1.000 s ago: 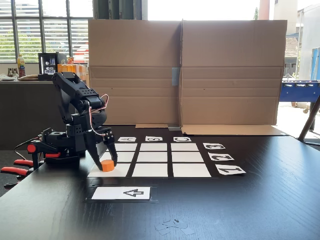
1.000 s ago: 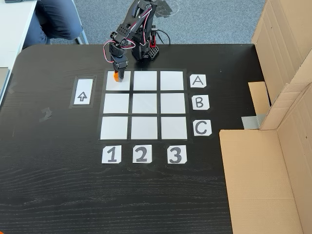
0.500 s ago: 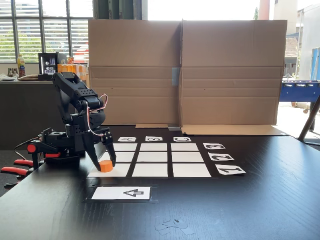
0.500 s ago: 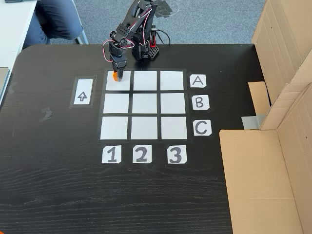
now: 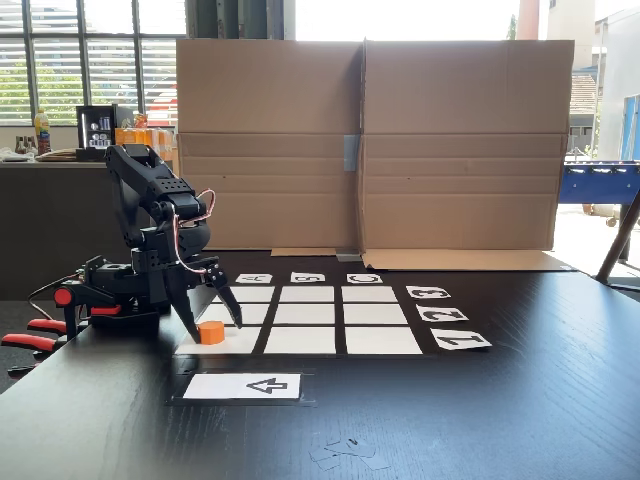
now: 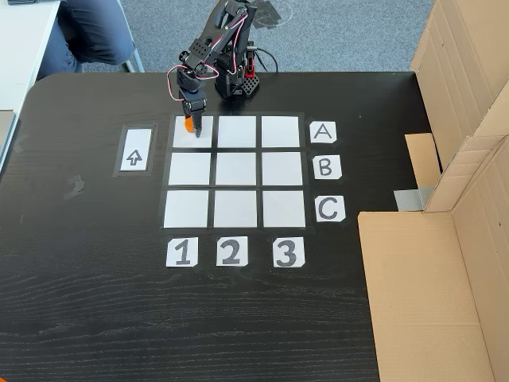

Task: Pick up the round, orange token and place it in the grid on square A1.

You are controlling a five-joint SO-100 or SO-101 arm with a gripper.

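The orange token (image 5: pixel 211 332) rests flat on square A1 (image 5: pixel 232 342), the grid's front-left cell in the side fixed view. From above, the token (image 6: pixel 188 123) sits in the upper-left part of square A1 (image 6: pixel 196 140), partly hidden by the arm. My gripper (image 5: pixel 212 322) straddles the token, open, with one fingertip on each side and a gap to it. From above, the gripper (image 6: pixel 192 127) points down over that cell. The grid (image 6: pixel 235 169) is edged by lettered and numbered cards.
An arrow card (image 6: pixel 134 150) lies left of the grid. Cardboard walls (image 5: pixel 370 140) stand behind the table, and cardboard (image 6: pixel 429 263) lines its right side. Red clamps (image 5: pixel 30 340) hold the arm's base. A seated person (image 6: pixel 95 32) is at the top left.
The jaws have spread apart and let go of the token, which now rests on the cell. The arm has barely moved.
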